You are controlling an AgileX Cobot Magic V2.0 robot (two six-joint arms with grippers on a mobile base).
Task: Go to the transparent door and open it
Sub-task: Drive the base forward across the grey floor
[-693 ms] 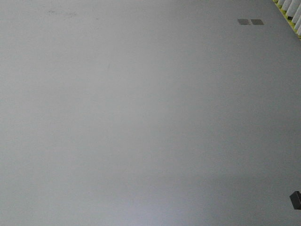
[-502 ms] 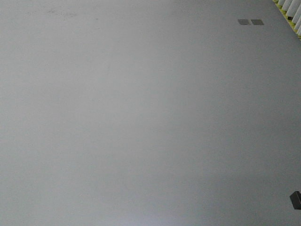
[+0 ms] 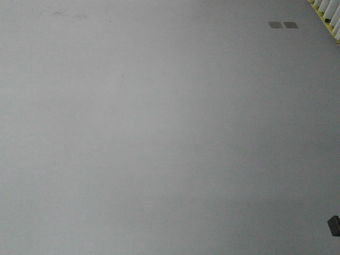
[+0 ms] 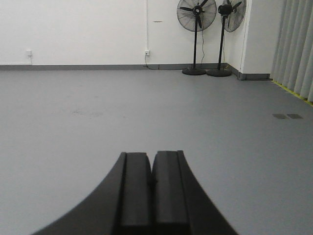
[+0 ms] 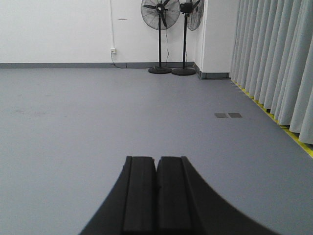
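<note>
The transparent door is out of view in every frame. My left gripper (image 4: 152, 155) shows at the bottom of the left wrist view, its two black fingers pressed together with nothing between them, pointing across bare grey floor. My right gripper (image 5: 157, 158) looks the same in the right wrist view, shut and empty. The front view holds grey floor (image 3: 159, 133), two dark floor plates and the curtain edge with its yellow line at the upper right, and a small dark corner of the robot (image 3: 333, 225) at the lower right.
Two black pedestal fans (image 4: 195, 34) (image 5: 160, 29) stand by the white far wall. Pale curtains (image 5: 274, 63) with a yellow floor line (image 5: 274, 122) run along the right. Two dark floor plates (image 3: 282, 24) (image 5: 228, 115) lie near the curtains.
The dark robot corner at the lower right of the front view sits at the same height as before; the floor plates have not visibly moved.
</note>
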